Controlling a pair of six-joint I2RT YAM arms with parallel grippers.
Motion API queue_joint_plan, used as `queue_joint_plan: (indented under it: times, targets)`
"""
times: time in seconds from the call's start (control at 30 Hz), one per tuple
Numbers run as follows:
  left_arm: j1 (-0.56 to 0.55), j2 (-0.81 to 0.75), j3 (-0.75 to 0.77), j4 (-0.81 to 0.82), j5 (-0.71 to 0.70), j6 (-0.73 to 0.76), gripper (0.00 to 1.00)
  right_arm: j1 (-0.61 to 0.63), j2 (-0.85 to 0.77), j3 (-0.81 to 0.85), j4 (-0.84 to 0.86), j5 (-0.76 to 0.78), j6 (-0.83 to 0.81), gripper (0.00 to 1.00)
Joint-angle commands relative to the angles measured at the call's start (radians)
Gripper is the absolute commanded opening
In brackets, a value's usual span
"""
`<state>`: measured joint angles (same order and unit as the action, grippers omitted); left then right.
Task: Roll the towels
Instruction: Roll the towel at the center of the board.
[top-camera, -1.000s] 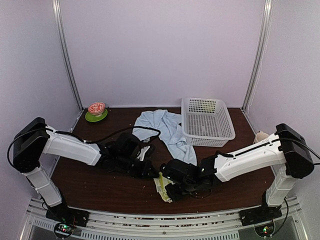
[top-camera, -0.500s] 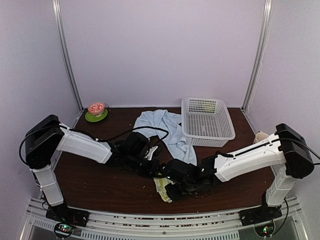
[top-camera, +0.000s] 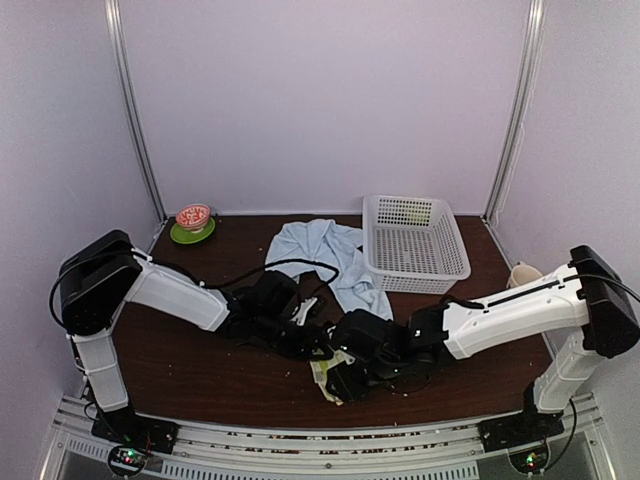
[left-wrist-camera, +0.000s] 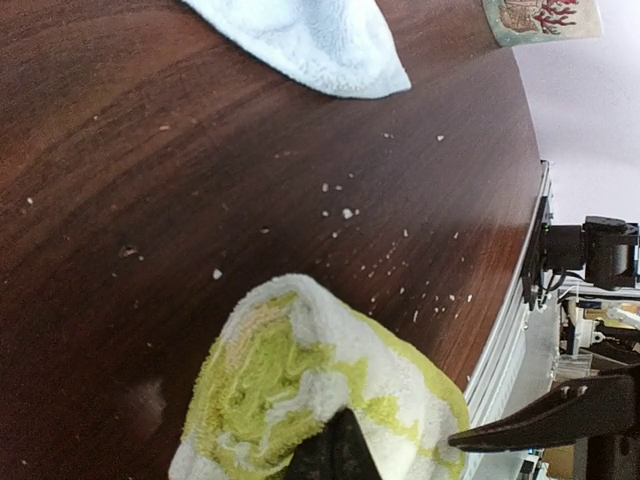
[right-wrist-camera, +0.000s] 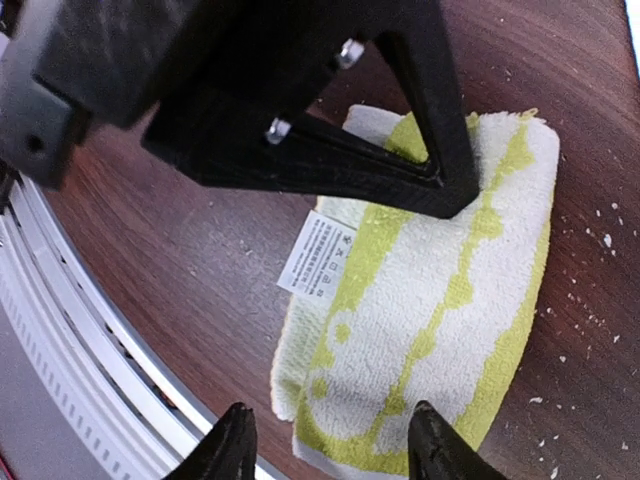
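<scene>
The right claw (right-wrist-camera: 330, 445) is spread. Its two fingers (right-wrist-camera: 232, 445) stand well apart above the near end of the yellow-green towel (right-wrist-camera: 440, 300). One finger is over the bare tabletop (top-camera: 200, 370) just beside the cloth and the other is over the cloth itself. It grips nothing; whether either fingertip touches the towel cannot be told.

The left claw (left-wrist-camera: 335, 450) is pressed together into a single point. In the right wrist view that point rests on the far edge of the yellow-green towel, near one corner. In the left wrist view the dark tip sits against the towel's rolled end, where the yellow and white layers curl in a spiral. It touches the cloth but does not visibly pinch it.

The yellow-green towel lies rolled into a short, flattish bundle close to the front edge of the tabletop, between the two claws. Seen from above, its long axis runs roughly front to back with a slight slant. A white label (right-wrist-camera: 318, 252) sticks out from one long side.

The light-blue towel (top-camera: 335, 262) lies unrolled and rumpled farther back, apart from both claws. Its long axis runs from the back of the tabletop toward the middle, just beside a white basket (top-camera: 420, 278).
</scene>
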<state>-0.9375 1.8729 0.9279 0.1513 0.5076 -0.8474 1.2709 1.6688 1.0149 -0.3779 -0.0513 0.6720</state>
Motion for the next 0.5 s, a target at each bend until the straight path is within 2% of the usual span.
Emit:
queue_joint_plan:
  times: [0.0, 0.2, 0.47]
  targets:
    - [0.003, 0.030, -0.034, 0.007, -0.023, 0.001, 0.00, -0.038, -0.092, -0.061, 0.030, 0.003, 0.051, 0.56]
    - [0.003, 0.025, -0.062, 0.012, -0.039, -0.001, 0.00, -0.144, -0.166, -0.217, 0.244, -0.069, 0.183, 0.58]
    - [0.003, 0.007, -0.102, 0.022, -0.051, -0.004, 0.00, -0.232, -0.073, -0.287, 0.443, -0.209, 0.255, 0.58]
